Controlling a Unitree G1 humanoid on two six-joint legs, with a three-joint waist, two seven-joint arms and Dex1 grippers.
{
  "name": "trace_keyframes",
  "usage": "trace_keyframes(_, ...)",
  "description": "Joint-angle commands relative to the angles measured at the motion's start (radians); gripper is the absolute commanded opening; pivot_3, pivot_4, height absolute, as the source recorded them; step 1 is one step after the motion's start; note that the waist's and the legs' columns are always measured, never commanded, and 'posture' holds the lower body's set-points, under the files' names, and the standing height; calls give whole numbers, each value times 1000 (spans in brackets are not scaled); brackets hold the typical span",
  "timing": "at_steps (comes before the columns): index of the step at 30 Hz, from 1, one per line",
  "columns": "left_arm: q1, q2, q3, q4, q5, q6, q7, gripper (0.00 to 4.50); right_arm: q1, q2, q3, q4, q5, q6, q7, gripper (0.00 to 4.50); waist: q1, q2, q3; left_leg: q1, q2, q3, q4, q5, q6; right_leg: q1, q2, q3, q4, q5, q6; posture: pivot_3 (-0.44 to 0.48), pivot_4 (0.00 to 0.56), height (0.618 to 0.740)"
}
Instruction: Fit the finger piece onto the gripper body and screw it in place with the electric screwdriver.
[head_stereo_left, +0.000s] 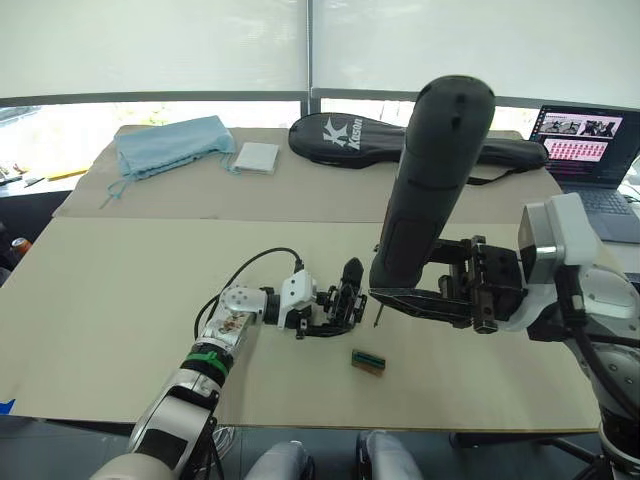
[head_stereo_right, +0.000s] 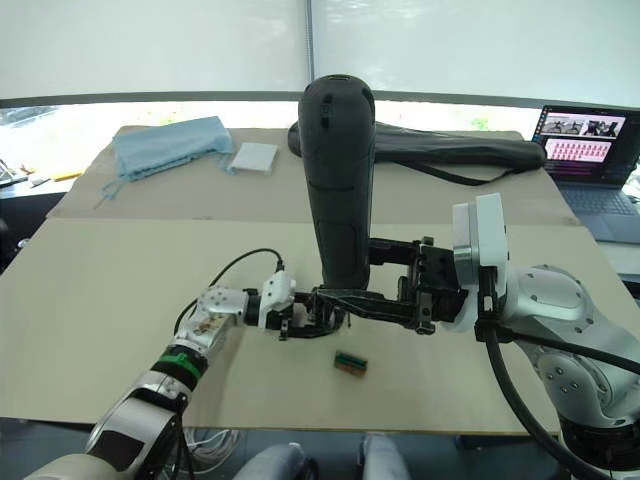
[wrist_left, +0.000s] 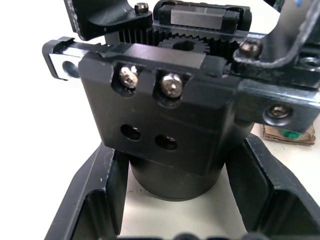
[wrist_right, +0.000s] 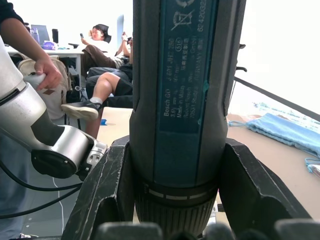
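Observation:
My left gripper (head_stereo_left: 335, 310) is shut on the gripper body (head_stereo_left: 340, 300), a small black block low over the table's middle. In the left wrist view the gripper body (wrist_left: 165, 115) sits between my fingers (wrist_left: 95, 200), with two screws above two empty holes. A black pointed finger (head_stereo_left: 352, 275) stands up from it. I cannot tell the finger piece apart from the body's black parts. My right gripper (head_stereo_left: 415, 300) is shut on the electric screwdriver (head_stereo_left: 435, 170), held nearly upright. Its thin bit (head_stereo_left: 377, 318) points down just right of the body.
A small green-brown block (head_stereo_left: 368, 361) lies on the table in front of the body. At the back lie a black racket bag (head_stereo_left: 350, 135), a blue cloth (head_stereo_left: 170, 145) and a white pad (head_stereo_left: 257, 157). A laptop (head_stereo_left: 590, 145) is far right. Seated people (wrist_right: 100, 60) are behind.

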Motion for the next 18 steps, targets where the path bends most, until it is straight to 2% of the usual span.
trace_keyframes(1,-7,-13,3,76,20,-43,0,2293,-13,-12,-34,-39,34,-6,-7,1921,2,0,0,0,0,0,0,0,0,0,0,0,0,0,0,0,150,740)
trace_keyframes(5,-11,-22,21,108,12,-45,7,2293,-12,-17,-36,-42,39,-5,-8,1921,3,0,0,1,0,0,1,0,0,1,0,0,0,0,0,0,150,740)
trace_keyframes(8,-4,-18,39,121,13,-54,15,3843,-13,-22,-36,-42,42,-3,-9,1921,2,0,0,1,0,0,1,0,0,1,0,0,1,0,1,0,150,740)
trace_keyframes(10,6,-8,45,124,17,-75,22,4457,-13,-26,-36,-43,43,-1,-9,1921,1,0,0,1,0,0,1,0,0,1,0,0,1,1,0,0,150,740)
trace_keyframes(12,15,-3,52,121,11,-77,19,4457,-13,-28,-36,-42,46,-1,-11,1921,1,0,0,1,0,0,1,0,0,1,0,0,1,1,0,0,150,740)
trace_keyframes(18,139,47,73,-79,-12,-26,53,4457,-5,-29,-33,-38,47,-4,-13,1921,-25,0,0,1,1,0,0,0,0,0,1,1,1,1,0,0,150,740)
